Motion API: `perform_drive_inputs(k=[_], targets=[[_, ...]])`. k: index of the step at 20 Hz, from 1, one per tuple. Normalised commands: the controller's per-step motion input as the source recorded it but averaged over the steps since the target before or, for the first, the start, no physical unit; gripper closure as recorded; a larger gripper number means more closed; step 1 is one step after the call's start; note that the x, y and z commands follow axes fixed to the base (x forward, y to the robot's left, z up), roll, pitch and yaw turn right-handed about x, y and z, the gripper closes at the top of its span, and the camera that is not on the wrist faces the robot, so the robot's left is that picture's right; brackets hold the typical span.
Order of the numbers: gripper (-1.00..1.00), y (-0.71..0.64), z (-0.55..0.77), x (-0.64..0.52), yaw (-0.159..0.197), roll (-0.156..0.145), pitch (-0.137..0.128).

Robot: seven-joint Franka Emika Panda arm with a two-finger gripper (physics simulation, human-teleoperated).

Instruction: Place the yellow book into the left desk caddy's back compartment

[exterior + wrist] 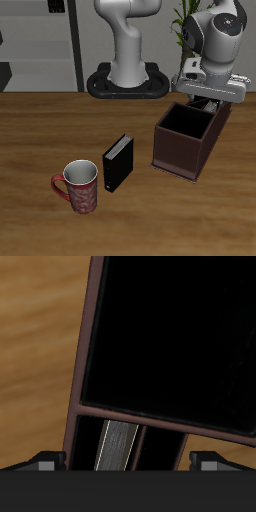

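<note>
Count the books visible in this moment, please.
2. A black book stands upright on the table between the mug and the desk caddy. The yellow book shows in the wrist view, in the caddy's narrow back compartment below the tool. Others may be hidden.

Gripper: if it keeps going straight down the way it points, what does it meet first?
Likely the yellow book, standing in the desk caddy's back compartment right below the gripper. Depth is unclear; whether the fingers hold it can't be told.

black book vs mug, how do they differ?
The black book is a plain black slab standing upright; the mug is round, red-patterned, open-topped, with a side handle. The book stands taller and thinner, the mug wider. Both stand on the table near its front edge, close together.
</note>
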Motion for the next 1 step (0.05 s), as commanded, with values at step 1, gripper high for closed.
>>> perform_drive_inputs(k=[1], targets=[[-1.00,-0.66,0.13,0.00,-0.027,-0.065,0.020]])
